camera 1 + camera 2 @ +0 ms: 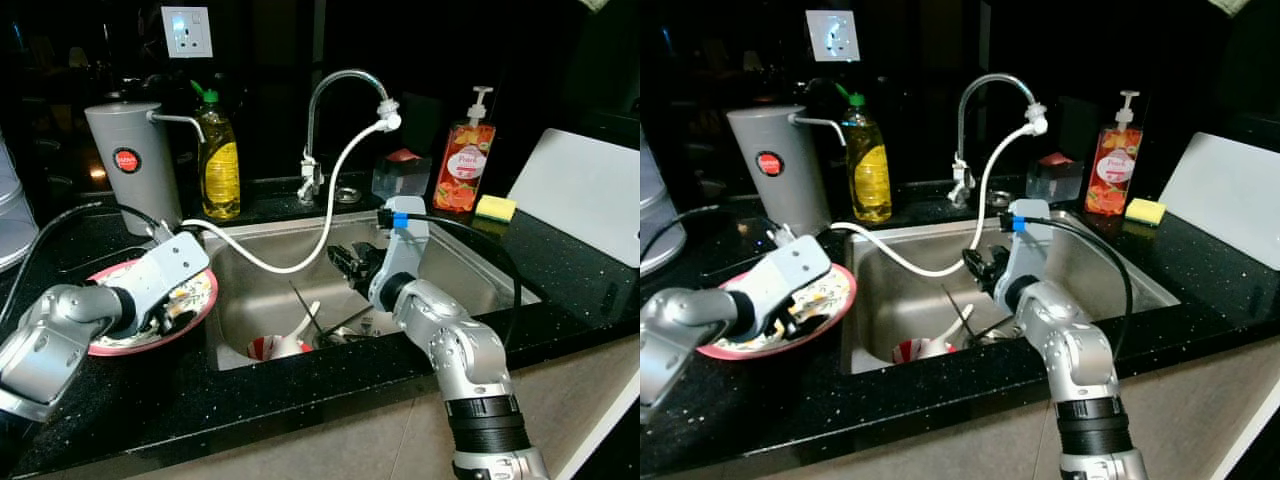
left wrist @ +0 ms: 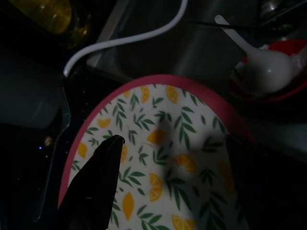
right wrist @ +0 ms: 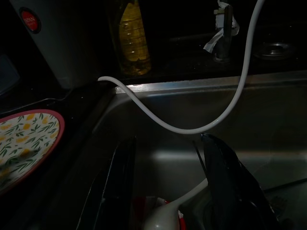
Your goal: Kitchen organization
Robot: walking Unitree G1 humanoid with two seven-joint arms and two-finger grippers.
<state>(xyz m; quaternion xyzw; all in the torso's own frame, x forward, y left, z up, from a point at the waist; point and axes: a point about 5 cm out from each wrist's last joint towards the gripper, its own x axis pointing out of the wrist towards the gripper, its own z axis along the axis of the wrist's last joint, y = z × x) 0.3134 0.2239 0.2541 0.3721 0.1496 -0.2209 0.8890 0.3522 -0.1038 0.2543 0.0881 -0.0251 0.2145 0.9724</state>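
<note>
Your left claw (image 2: pixel 168 177) hangs just above the plate (image 2: pixel 158 143), fingers spread wide and grasping nothing. That plate, pink-rimmed with a lemon and leaf print, lies on the black counter (image 1: pixel 300 390) just left of the sink (image 1: pixel 470 265). Your right claw (image 3: pixel 168 191) is released too, its fingers parted and held over the steel sink, pointing toward the back wall. Below it in the basin sit a red bowl (image 1: pixel 268 347) with a white spoon (image 1: pixel 300 330) in it and some dark utensils beside it. A white hose (image 1: pixel 300 255) loops from the tap (image 1: pixel 345 100) across the sink. Behind stand a grey kettle (image 1: pixel 130 160), a yellow bottle (image 1: pixel 220 160), an orange soap pump (image 1: pixel 465 160) and a yellow sponge (image 1: pixel 495 208).
</note>
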